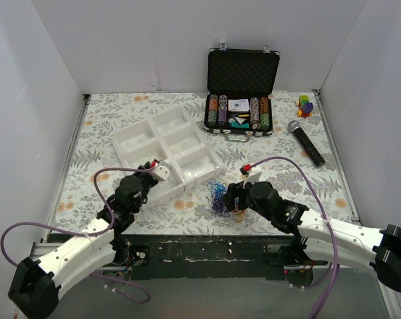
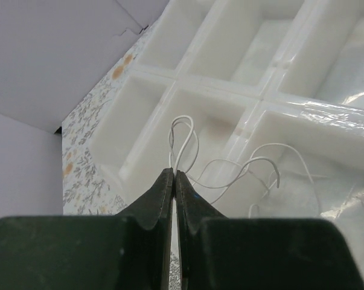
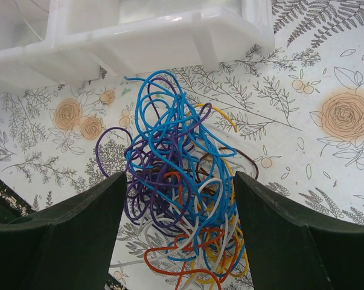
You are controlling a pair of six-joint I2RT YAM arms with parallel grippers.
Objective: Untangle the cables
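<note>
The fist-sized tangle of blue, purple, orange and white cables lay on the flowered cloth at lower centre of the right wrist view. It sat squarely between the spread jaws of my right gripper, the nearer arm. My left gripper was clenched on a thin white wire over the white plastic compartment tray.

Everything's lit bright and evenly, shadows kept soft; a bit of glare is caught on the white tray.
</note>
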